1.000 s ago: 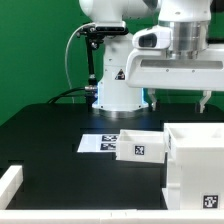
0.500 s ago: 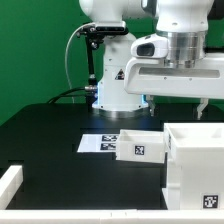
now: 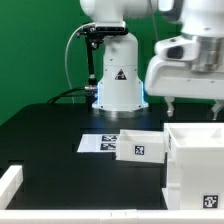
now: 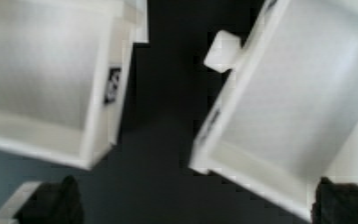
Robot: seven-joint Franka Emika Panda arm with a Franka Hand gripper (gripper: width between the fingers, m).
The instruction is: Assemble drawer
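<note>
**Gripper empty, hovering behind casing**

Gripper hangs behind the casing, on the exterior view's right, well clear of its rim. The jaws are spread wide with nothing between them. In the wrist view both fingers sit at opposite corners of the picture, with only parts and table between.

Drawer parts:
- The casing stands at the front right of the exterior view, with its open side up and its tag facing the camera.
- The tray is just beside it on the left, tag also facing the camera. I'd guess the tags are turned that way for tracking.
- The tray hides one end of the marker board.
- The wrist view is blurred. It shows two white parts with a dark strip of table between them, so they look close but apart. I can't say for sure which part is which there.

My read on why it's set up like this:
- Wide jaws at that height look like an approach pose, lining up with a wall before coming down.
- Tray and casing parked side by side keeps the later slide-in short.
- The tray isn't in the casing yet, so assembly is at an early stage.

Bar lies at the front left edge, well away from the parts, and probably serves as a stop to push against.

Risk: the glossy walls are thin, and an off-centre pinch could tip or skid the part.
</note>
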